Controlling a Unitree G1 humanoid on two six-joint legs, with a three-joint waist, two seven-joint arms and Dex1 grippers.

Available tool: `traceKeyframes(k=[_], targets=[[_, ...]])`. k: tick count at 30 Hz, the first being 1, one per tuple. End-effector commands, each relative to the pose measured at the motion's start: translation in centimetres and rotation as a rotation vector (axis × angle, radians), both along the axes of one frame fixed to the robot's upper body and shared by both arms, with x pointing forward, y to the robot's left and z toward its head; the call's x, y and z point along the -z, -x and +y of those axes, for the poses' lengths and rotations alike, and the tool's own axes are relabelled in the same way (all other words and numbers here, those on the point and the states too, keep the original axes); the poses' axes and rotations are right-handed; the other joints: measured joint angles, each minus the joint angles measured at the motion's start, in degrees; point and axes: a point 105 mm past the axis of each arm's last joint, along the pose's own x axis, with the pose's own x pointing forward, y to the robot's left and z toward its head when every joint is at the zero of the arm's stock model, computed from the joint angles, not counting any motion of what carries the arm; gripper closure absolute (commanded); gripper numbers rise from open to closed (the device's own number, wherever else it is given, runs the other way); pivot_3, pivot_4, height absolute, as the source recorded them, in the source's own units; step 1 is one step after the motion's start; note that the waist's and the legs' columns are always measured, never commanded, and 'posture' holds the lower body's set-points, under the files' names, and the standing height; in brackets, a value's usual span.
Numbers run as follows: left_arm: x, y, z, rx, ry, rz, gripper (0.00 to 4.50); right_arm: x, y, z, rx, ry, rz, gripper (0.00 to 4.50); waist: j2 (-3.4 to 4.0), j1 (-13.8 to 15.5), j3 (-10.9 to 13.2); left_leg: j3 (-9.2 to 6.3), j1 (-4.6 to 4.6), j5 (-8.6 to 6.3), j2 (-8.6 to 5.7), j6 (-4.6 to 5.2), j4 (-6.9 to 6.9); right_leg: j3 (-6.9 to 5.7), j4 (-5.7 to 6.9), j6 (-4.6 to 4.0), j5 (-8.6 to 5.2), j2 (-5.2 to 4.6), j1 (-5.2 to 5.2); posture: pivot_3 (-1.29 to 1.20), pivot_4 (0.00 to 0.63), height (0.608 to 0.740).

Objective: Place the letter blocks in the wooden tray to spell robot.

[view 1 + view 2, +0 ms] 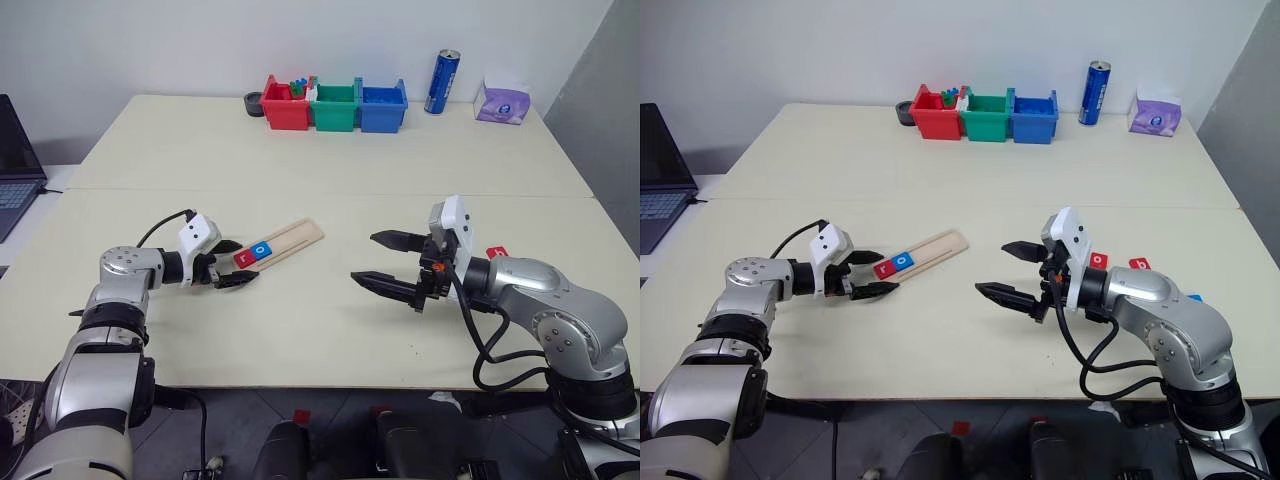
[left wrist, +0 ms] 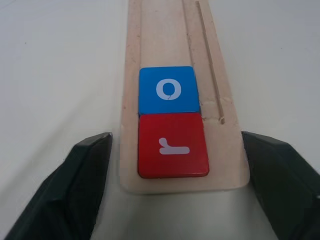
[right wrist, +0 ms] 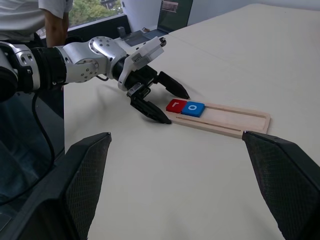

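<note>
The wooden tray (image 1: 292, 240) lies slanted at the table's middle left. At its near end sit two letter blocks: a red "r" (image 2: 173, 145) and, touching it, a blue "o" (image 2: 168, 90). My left gripper (image 1: 233, 264) is open, one finger on each side of that tray end, holding nothing. Two more red letter blocks (image 1: 1099, 260) (image 1: 1139, 264) and a blue one (image 1: 1195, 297) lie on the table behind my right arm. My right gripper (image 1: 365, 257) hovers open and empty to the right of the tray, pointing toward it.
Red (image 1: 285, 104), green (image 1: 335, 106) and blue (image 1: 383, 107) bins stand at the far edge, with a black round object (image 1: 253, 103), a blue can (image 1: 441, 82) and a purple tissue pack (image 1: 501, 100). A laptop (image 1: 14, 170) sits far left. A person (image 3: 45, 15) stands to the left of the table.
</note>
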Motion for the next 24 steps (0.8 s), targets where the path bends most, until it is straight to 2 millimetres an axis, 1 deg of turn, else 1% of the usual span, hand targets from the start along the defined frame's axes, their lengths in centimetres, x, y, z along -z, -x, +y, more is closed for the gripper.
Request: traceKeyframes(k=[1,7,9,13,15,17,20,24], targets=[[0.4,0.0,-0.2,0.01,-0.018,0.02,1.11,-1.2,0.5,0.1,-0.013,-0.019,-0.047,0.0,0.0,0.0,0.0,0.0,0.0,0.0,0.0,0.0,0.0,0.0,0.0,0.0,0.0,0.0,0.0,0.0,0.15,0.74],[0.0,-0.1,-0.9,0.049,-0.028,0.004,1.11,-1.4,0.2,-0.2,0.005,-0.028,-0.069,0.0,0.0,0.05,0.0,0.0,-0.02,0.0,-0.01,0.0,0.02,0.01,-0.01,0.01,0.01,-0.01,0.0,0.0,0.15,0.74],[0.0,0.0,-1.6,0.096,-0.034,0.0,1.11,-1.6,0.1,-0.6,0.02,-0.011,-0.11,0.0,0.0,0.1,0.0,0.0,-0.02,0.0,-0.01,0.0,0.03,0.01,-0.01,0.01,0.01,-0.01,0.01,0.0,0.15,0.74],[-0.2,0.7,-3.7,0.234,-0.03,-0.005,1.11,-1.1,1.0,-1.9,-0.004,0.072,-0.19,0.0,-0.04,0.48,-0.02,0.01,-0.05,0.0,-0.05,0.0,0.03,0.0,-0.06,0.02,0.02,-0.04,0.02,0.0,0.15,0.74],[-0.3,0.9,-4.5,0.288,-0.029,-0.006,1.11,-0.7,1.4,-2.5,-0.02,0.095,-0.192,0.0,-0.04,0.4,-0.02,0.03,-0.07,0.0,-0.07,0.0,0.03,0.01,-0.09,0.03,0.02,-0.06,0.02,0.0,0.15,0.74],[-0.3,1.3,-6.0,0.363,-0.026,-0.011,1.11,0.0,1.8,-3.4,-0.03,0.126,-0.182,0.0,-0.04,0.36,-0.02,0.04,-0.06,0.0,-0.07,0.0,0.03,0.02,-0.08,0.03,0.03,-0.05,0.02,0.0,0.15,0.74],[-0.5,1.6,-8.3,0.467,-0.017,-0.017,1.11,1.0,2.0,-4.8,-0.038,0.184,-0.173,0.0,-0.04,0.36,-0.02,0.03,-0.06,0.0,-0.06,0.0,0.05,0.01,-0.06,0.04,0.03,-0.03,0.02,0.0,0.15,0.74],[-0.4,1.8,-9.9,0.53,-0.014,-0.017,1.11,1.4,1.8,-6.1,-0.019,0.22,-0.174,0.0,-0.05,-0.17,-0.02,0.05,-0.02,0.0,-0.05,0.0,0.08,0.05,-0.03,0.06,0.05,0.01,0.03,0.0,0.15,0.74]])
